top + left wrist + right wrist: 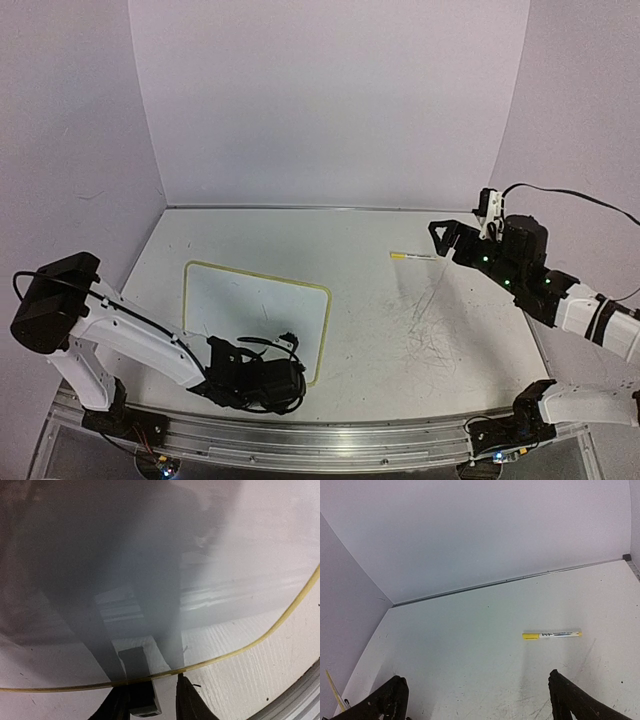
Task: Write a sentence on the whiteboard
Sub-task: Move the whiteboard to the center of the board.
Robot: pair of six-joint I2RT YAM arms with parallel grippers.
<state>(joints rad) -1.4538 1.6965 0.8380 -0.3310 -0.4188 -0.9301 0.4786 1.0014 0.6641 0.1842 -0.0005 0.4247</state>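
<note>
Whiteboard: a small white board [240, 305] with rounded corners and a thin pale-yellow rim. It lies flat on the left-centre of the counter [350, 235], close to the near edge.
Sentence: none can be read on the board. Only a few faint marks show, so the writing looks not yet begun.
Left tool: the left tool [150, 692] sits at the board's near rim. Its two fingers are set narrow on either side of a black clip foot [136, 667]. A sliver of gap shows beside one finger, so I cannot tell whether it presses.
Pen: a thin white marker [551, 635] with a yellow end. It lies on the counter well apart from the board, to the board's right and farther back.
Right tool: the right tool [477, 695] hangs above the counter, spread wide and holding nothing.
Key relation: the marker lies just ahead of the right tool and slightly to one side of its centre line. Its long axis runs across the tool's reach, with the yellow end pointing toward the board. The right arm is by far the nearer to it, so I judge that the pickup falls to that arm.
Counter marks: grey scratches [430, 335] lie nearer than the marker.
Count: one whiteboard, one marker, two arms, one clip foot clearly seen.
</note>
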